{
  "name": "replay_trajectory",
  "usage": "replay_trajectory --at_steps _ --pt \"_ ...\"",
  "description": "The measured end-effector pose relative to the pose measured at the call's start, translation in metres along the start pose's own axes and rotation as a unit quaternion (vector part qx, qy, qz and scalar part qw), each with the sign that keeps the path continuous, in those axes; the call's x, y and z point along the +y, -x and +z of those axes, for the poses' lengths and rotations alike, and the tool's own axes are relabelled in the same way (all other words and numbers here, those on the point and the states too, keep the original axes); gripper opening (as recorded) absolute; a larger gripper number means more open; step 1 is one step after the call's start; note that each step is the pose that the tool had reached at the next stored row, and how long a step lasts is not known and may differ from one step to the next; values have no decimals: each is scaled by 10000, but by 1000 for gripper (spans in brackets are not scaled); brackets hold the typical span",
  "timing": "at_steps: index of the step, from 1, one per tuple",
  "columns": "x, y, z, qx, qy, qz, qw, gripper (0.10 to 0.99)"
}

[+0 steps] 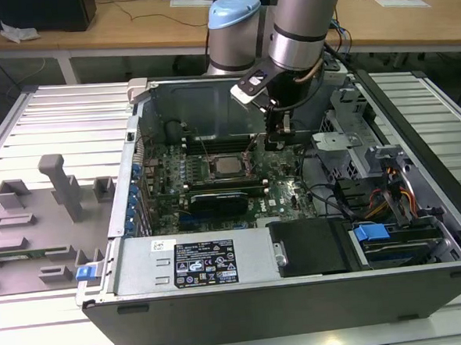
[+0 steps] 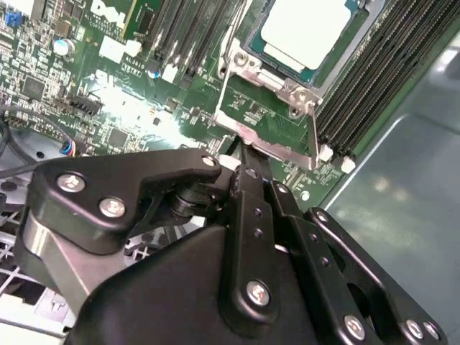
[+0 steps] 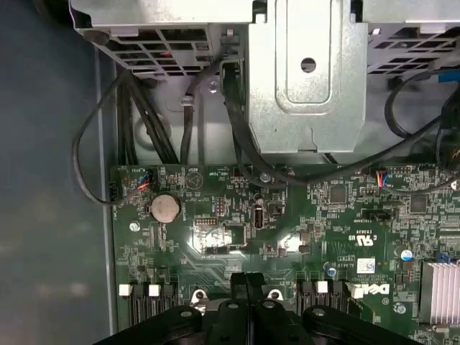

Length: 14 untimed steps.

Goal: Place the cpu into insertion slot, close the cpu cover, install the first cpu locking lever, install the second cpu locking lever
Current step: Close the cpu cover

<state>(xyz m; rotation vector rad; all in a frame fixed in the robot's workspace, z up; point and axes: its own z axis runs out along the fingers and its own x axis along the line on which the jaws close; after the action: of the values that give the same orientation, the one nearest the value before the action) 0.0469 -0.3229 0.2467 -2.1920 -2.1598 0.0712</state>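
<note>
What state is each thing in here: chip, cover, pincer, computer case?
chip, seated in place on the green board, silvery face up.
cover, standing open beside the chip.
pincer, shut, tips low over the board beside the cover.
computer case, open on one side, insides exposed.

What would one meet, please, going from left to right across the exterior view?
grey post → cpu → gripper → blue tab → orange cables
</note>
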Motion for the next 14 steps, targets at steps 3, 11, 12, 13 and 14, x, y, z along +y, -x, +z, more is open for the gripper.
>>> replay_trajectory --at_steps 3,11,12,13,14 --pt "-7 0 2 1 0 0 10000 106" --pt "-213 0 17 1 21 0 10000 106" --pt "-225 0 18 1 21 0 10000 106" --pt "-250 -1 20 0 22 -1 10000 106" --pt "-271 -1 22 1 22 -1 10000 106"
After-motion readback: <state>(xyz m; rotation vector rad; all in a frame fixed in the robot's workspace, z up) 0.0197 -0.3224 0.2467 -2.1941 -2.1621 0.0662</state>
